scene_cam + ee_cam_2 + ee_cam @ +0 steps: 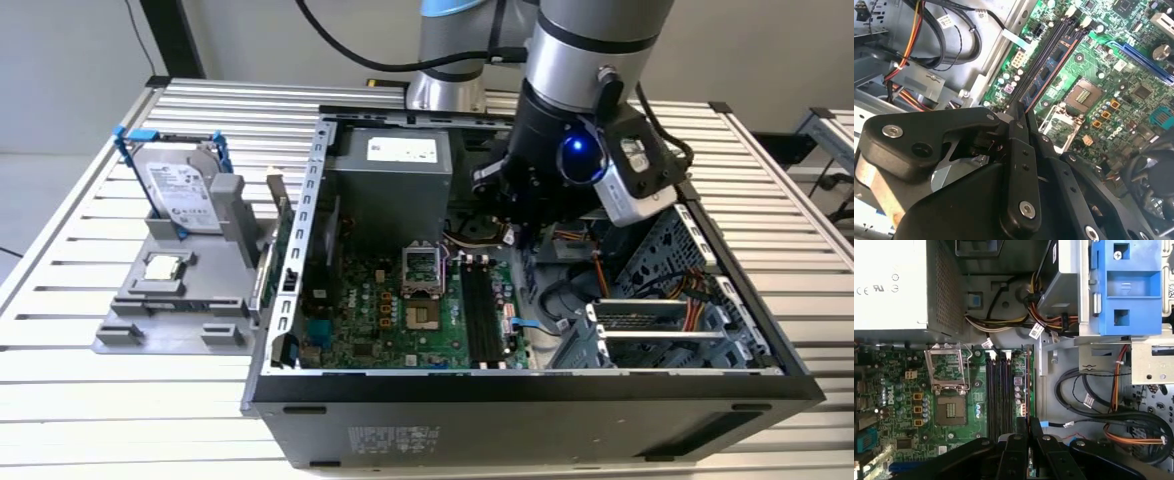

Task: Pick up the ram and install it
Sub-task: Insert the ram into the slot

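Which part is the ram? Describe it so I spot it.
Look inside the open computer case, at the green motherboard. The ram is the thin chip-covered stick on edge, clamped by the gripper, unlike the black slots alongside.

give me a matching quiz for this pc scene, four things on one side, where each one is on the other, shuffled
Things
1. ram
2. hard drive
3. processor socket
4. power supply

Places
a. standing in the grey holder outside the case, at the exterior view's left
b. on the green motherboard, beside the memory slots
c. clamped in the gripper, inside the case
d. grey metal box at the case's far end in the exterior view

Pairs: 1-c, 2-a, 3-b, 4-d
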You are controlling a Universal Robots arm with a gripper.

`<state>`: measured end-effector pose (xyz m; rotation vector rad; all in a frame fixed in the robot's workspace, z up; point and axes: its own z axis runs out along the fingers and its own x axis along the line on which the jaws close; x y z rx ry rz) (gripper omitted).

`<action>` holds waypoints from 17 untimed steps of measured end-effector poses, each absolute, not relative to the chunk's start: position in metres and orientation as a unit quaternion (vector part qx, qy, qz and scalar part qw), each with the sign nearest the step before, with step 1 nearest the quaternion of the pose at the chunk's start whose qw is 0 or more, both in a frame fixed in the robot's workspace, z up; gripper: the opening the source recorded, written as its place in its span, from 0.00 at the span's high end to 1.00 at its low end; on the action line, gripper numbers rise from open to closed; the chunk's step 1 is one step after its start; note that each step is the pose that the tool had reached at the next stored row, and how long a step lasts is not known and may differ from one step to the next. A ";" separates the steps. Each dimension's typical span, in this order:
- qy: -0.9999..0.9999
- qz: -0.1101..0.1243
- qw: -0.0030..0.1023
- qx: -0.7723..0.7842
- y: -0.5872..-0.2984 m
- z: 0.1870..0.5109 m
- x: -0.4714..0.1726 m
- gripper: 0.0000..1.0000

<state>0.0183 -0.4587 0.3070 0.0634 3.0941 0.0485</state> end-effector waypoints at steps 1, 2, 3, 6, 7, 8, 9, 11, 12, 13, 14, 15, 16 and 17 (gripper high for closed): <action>0.999 0.016 0.023 0.020 -0.459 0.305 0.018 1.00; 0.999 0.016 0.023 0.020 -0.459 0.303 0.018 1.00; 0.999 0.015 0.023 0.020 -0.459 0.302 0.018 1.00; 0.999 0.015 0.023 0.020 -0.459 0.296 0.015 1.00; 0.999 0.015 0.023 0.020 -0.459 0.295 0.015 1.00; 0.999 0.015 0.023 0.021 -0.459 0.293 0.014 1.00; 0.999 0.015 0.023 0.020 -0.459 0.291 0.014 1.00; 0.999 0.015 0.023 0.020 -0.460 0.287 0.014 1.00; 0.999 0.015 0.023 0.020 -0.460 0.285 0.013 1.00; 0.999 0.015 0.023 0.020 -0.461 0.284 0.013 1.00; 0.999 0.015 0.023 0.020 -0.461 0.282 0.013 1.00; 0.999 0.015 0.023 0.021 -0.462 0.280 0.013 1.00; 0.999 0.015 0.023 0.021 -0.463 0.278 0.013 1.00; 0.999 0.015 0.023 0.021 -0.464 0.276 0.013 1.00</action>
